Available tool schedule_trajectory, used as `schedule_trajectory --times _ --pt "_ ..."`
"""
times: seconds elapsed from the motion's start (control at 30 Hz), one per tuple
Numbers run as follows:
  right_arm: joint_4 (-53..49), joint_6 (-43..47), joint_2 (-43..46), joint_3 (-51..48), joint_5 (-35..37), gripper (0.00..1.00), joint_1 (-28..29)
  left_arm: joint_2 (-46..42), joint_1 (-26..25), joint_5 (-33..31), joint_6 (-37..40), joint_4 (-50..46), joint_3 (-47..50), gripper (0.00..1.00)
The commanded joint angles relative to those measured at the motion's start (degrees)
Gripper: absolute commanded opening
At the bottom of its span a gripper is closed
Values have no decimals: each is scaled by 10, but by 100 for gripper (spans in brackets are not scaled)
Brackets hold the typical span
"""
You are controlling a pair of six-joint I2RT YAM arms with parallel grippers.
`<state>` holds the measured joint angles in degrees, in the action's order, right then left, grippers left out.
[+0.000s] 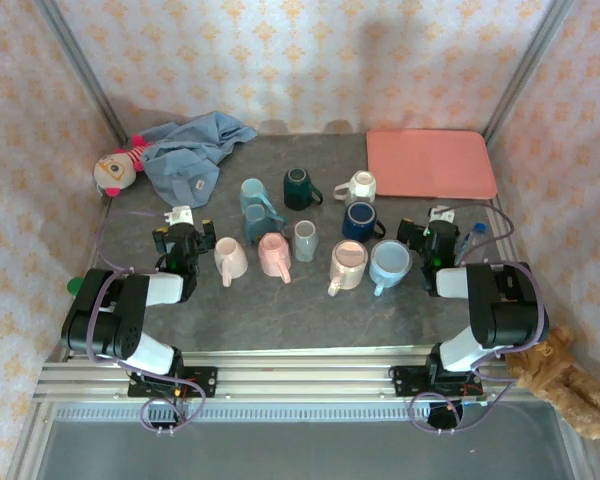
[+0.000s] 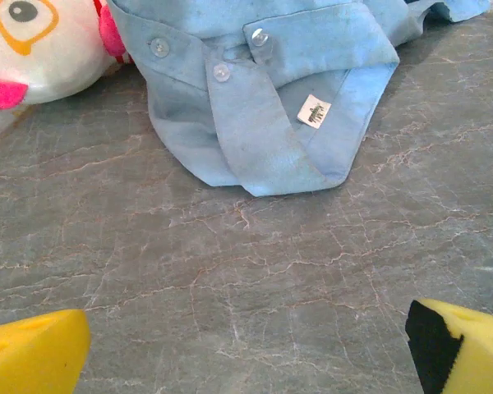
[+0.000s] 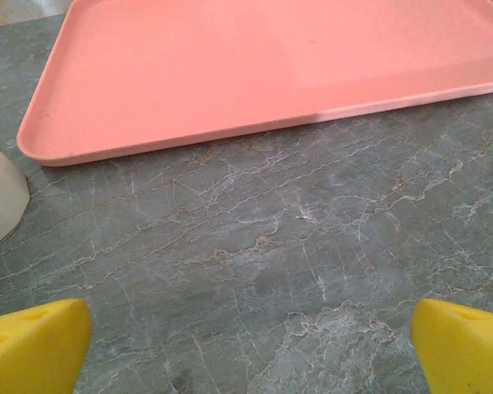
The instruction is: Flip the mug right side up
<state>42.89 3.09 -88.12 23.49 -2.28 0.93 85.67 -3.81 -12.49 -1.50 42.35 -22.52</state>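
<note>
Both pairs of jaws gape empty, and the white label [image 2: 314, 110] on the blue shirt [image 2: 255, 131] is illegible.

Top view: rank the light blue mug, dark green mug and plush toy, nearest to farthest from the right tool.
1. light blue mug, just left of the right tool.
2. dark green mug, centre back of table.
3. plush toy, far left edge.
</note>
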Motion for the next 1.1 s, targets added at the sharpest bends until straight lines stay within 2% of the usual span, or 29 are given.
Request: schedule_trajectory --times 0.0,0.73,0.8,1.07 --pt "15 0 8 7 15 99 -2 0 -4 -15 5 12 -13 100" --pt "14 0 8 7 15 99 -2 0 1 -4 4 12 -13 100" --pt "14 0 9 7 15 99 -2 0 1 16 12 1 -19 100" --pt "15 0 9 7 15 99 -2 1 2 19 13 1 -19 100"
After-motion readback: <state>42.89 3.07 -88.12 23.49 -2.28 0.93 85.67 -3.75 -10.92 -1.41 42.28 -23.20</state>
